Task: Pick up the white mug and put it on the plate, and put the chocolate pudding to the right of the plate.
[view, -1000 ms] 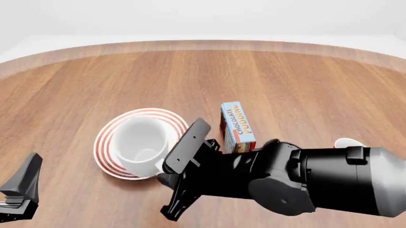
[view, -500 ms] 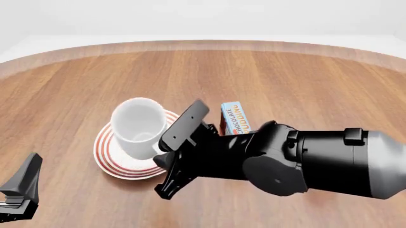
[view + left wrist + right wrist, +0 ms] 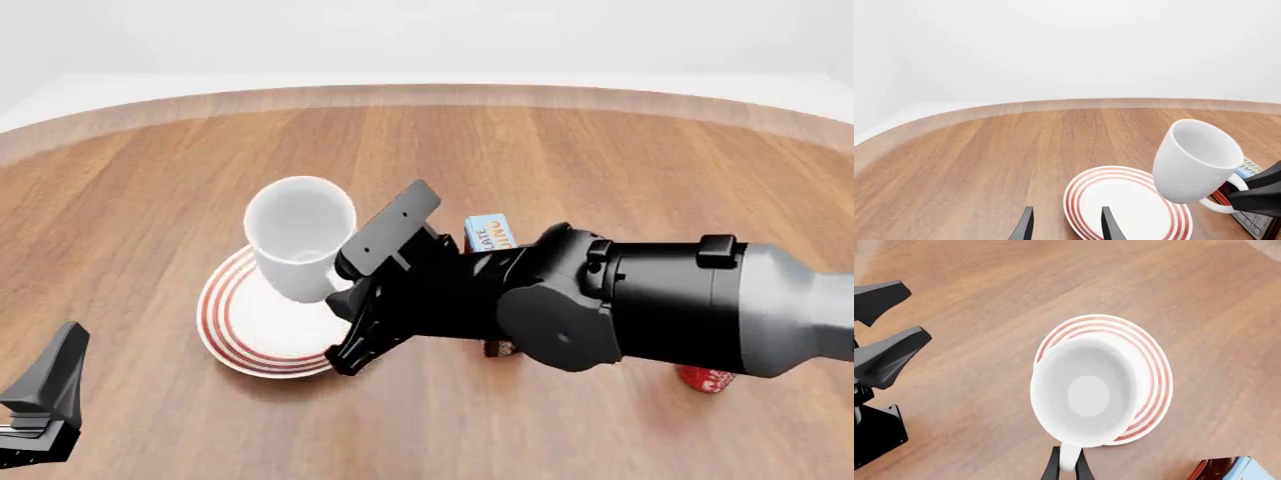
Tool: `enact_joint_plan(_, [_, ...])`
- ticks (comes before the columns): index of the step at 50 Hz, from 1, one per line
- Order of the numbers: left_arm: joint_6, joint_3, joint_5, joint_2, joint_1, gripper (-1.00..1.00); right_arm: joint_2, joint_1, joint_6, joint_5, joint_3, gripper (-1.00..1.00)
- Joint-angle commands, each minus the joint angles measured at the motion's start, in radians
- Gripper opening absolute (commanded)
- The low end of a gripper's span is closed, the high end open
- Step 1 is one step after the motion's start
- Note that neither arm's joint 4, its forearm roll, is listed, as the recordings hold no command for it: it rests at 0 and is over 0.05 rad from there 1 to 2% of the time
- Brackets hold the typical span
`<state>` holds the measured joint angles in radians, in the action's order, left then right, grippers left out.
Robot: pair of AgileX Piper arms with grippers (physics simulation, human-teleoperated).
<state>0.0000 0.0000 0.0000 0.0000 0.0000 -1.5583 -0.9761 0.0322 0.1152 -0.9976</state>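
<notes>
White mug: unmarked, tilted, held aloft by handle above plate. Right gripper: clamped on handle. Chocolate pudding: partial "LATE" legible. Left gripper: parted, empty.

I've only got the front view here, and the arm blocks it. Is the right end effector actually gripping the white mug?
Observer: Yes. In the right wrist view, the right end effector has its fingers pinched on the handle of the white mug.
Operator: Is the mug touching the plate?
Observer: It seems not. The left wrist view shows it tilted and raised above the plate.
Operator: And the left end effector?
Observer: The left end effector is open, holding nothing.
</notes>
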Motion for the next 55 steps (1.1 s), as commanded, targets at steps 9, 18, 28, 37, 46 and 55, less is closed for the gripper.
enact_joint_plan(9, [0.0, 0.0, 0.0, 0.0, 0.0, 1.0, -0.053, 0.034, -0.013, -0.012, -0.056, -1.0])
enact_joint_plan(18, [0.0, 0.0, 0.0, 0.0, 0.0, 1.0, -0.072, 0.047, -0.012, -0.026, -0.072, -1.0])
enact_joint_plan(28, [0.0, 0.0, 0.0, 0.0, 0.0, 1.0, -0.111, 0.051, -0.014, -0.037, -0.103, -1.0])
enact_joint_plan(37, [0.0, 0.0, 0.0, 0.0, 0.0, 1.0, -0.151, 0.043, -0.024, -0.045, -0.132, -1.0])
enact_joint_plan(46, [0.0, 0.0, 0.0, 0.0, 0.0, 1.0, -0.19, 0.041, -0.045, -0.038, -0.166, -1.0])
enact_joint_plan(55, [0.0, 0.0, 0.0, 0.0, 0.0, 1.0, -0.213, 0.042, -0.065, -0.006, -0.203, -1.0])
